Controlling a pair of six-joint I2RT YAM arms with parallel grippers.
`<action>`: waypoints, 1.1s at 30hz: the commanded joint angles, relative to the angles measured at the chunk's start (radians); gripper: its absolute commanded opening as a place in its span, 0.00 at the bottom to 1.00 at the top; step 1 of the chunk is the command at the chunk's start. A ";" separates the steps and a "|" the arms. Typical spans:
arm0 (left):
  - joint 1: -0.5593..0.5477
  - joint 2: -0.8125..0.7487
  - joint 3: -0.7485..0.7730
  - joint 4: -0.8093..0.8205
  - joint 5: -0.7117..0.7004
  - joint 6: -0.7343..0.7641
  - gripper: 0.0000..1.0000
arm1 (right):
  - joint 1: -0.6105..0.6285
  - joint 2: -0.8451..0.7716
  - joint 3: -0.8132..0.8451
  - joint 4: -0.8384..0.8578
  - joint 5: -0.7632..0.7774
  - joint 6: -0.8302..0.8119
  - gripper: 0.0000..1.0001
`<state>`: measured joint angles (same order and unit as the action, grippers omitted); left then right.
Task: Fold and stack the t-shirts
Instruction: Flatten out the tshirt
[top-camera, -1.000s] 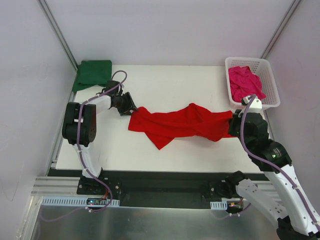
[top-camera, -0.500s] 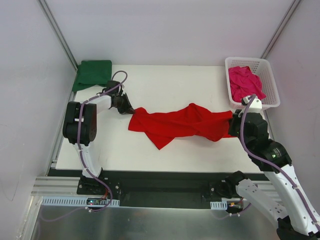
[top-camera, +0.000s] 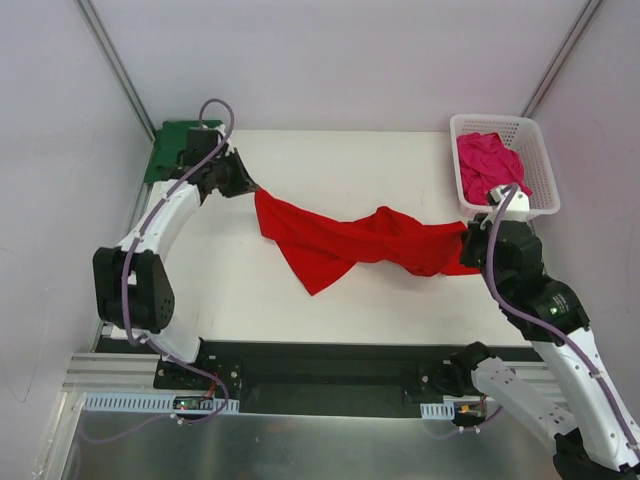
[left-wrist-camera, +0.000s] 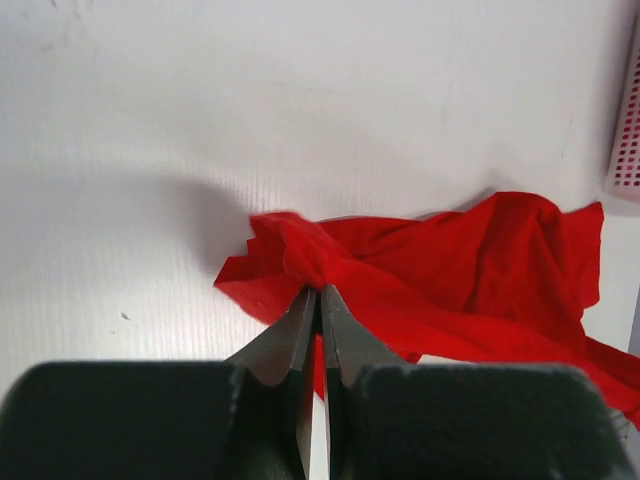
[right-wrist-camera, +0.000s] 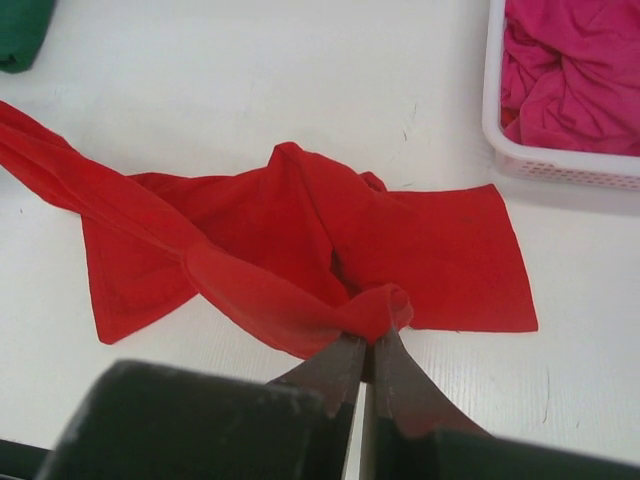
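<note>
The red t-shirt (top-camera: 350, 245) stretches across the middle of the white table, twisted and partly lifted, also in the wrist views (left-wrist-camera: 450, 270) (right-wrist-camera: 300, 240). My left gripper (top-camera: 250, 187) (left-wrist-camera: 320, 292) is shut on its left end, raised off the table. My right gripper (top-camera: 468, 243) (right-wrist-camera: 368, 338) is shut on a bunched fold at its right end. A dark green t-shirt (top-camera: 165, 148) lies folded at the far left corner, partly hidden behind my left arm. A magenta-pink t-shirt (top-camera: 487, 165) (right-wrist-camera: 570, 70) is crumpled in the basket.
The white lattice basket (top-camera: 540, 170) (right-wrist-camera: 495, 120) stands at the far right corner of the table (top-camera: 340, 160), just behind my right gripper. Grey walls close in both sides. A black rail (top-camera: 320, 365) runs along the near edge.
My left gripper closed on the red t-shirt's left end, then lifted and pulled it back and left toward the green t-shirt. The cloth stretched out. My right gripper kept its hold.
</note>
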<state>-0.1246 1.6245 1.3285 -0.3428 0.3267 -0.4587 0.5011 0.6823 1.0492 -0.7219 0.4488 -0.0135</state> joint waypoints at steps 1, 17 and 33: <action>-0.001 -0.113 0.066 -0.128 -0.078 0.066 0.01 | -0.004 0.002 0.092 0.019 0.040 -0.048 0.01; 0.016 -0.377 0.230 -0.357 -0.245 0.144 0.01 | -0.004 0.071 0.492 -0.004 0.157 -0.201 0.01; 0.016 -0.580 0.580 -0.610 -0.052 0.225 0.00 | -0.004 0.074 0.854 -0.142 -0.321 -0.243 0.02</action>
<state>-0.1226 1.0901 1.8332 -0.8719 0.2043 -0.2779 0.5011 0.7773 1.8297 -0.8421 0.2489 -0.2493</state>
